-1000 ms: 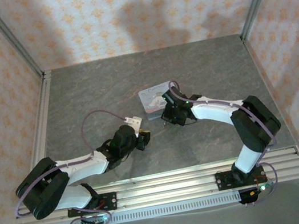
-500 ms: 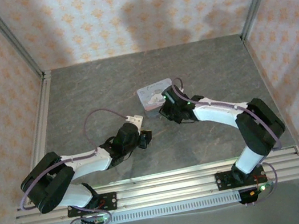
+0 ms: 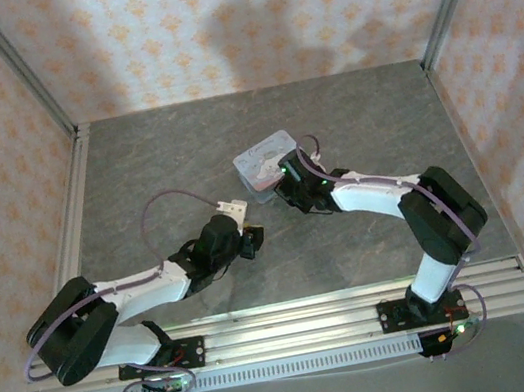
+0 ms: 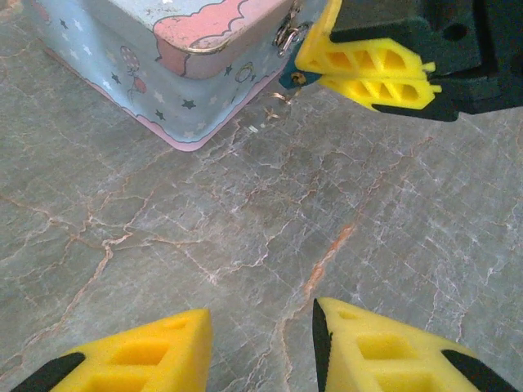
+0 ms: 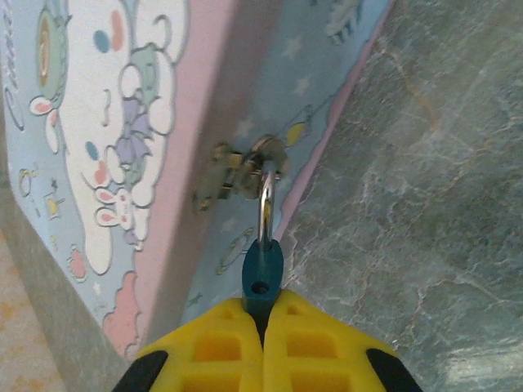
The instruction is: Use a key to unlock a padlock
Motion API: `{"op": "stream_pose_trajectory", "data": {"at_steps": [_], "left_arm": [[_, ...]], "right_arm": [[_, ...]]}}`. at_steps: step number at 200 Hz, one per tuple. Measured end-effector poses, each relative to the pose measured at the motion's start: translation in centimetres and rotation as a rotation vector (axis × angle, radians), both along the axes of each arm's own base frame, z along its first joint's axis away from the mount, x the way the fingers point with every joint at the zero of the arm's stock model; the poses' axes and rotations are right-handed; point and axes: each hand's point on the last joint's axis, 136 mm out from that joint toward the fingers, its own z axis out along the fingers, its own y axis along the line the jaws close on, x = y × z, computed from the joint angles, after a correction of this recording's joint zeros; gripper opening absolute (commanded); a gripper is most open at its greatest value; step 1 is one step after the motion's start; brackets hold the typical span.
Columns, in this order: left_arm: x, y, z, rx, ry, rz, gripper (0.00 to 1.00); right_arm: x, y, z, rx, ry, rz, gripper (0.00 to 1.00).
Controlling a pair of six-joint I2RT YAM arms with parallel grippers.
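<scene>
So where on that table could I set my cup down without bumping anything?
The far strip of table between the tin and the back wall is bare, as is the left side by the rail. It is crowded mid-table, where the right tool pinches the padlock on the tin and the left tool hovers open nearby.
</scene>
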Motion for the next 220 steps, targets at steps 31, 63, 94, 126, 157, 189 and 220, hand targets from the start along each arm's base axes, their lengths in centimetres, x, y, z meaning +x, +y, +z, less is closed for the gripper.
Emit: {"op": "stream_pose_trajectory", "data": {"at_steps": [31, 63, 94, 126, 157, 189, 220], "left_arm": [[-0.1, 0.4, 0.4, 0.009, -0.008, 0.012, 0.38], [-0.1, 0.6, 0.6, 0.010, -0.012, 0.017, 0.38], [-0.4, 1.0, 0.4, 0.019, -0.005, 0.019, 0.39], [-0.6, 1.5, 0.3, 0.033, -0.005, 0.032, 0.39], [-0.7, 1.7, 0.5, 0.030, -0.010, 0.035, 0.39], [-0.9, 2.1, 0.3, 0.040, -0.005, 0.040, 0.39], [-1.1, 2.9, 0.7, 0.060, -0.011, 0.060, 0.73]], "right_arm": [[-0.6, -1.4, -1.8, -0.026, 0.009, -0.051, 0.00], [-0.6, -2.0, -2.5, -0.027, 0.007, -0.076, 0.00], [0.0, -2.4, -2.4, -0.004, -0.006, -0.090, 0.00], [0.0, -2.7, -2.3, -0.020, -0.008, -0.081, 0.00], [0.1, -3.1, -1.7, -0.040, -0.021, -0.074, 0.00], [0.3, -3.6, -1.2, -0.055, -0.036, -0.079, 0.00], [0.1, -4.5, 0.4, -0.086, -0.066, -0.077, 0.00]]}}
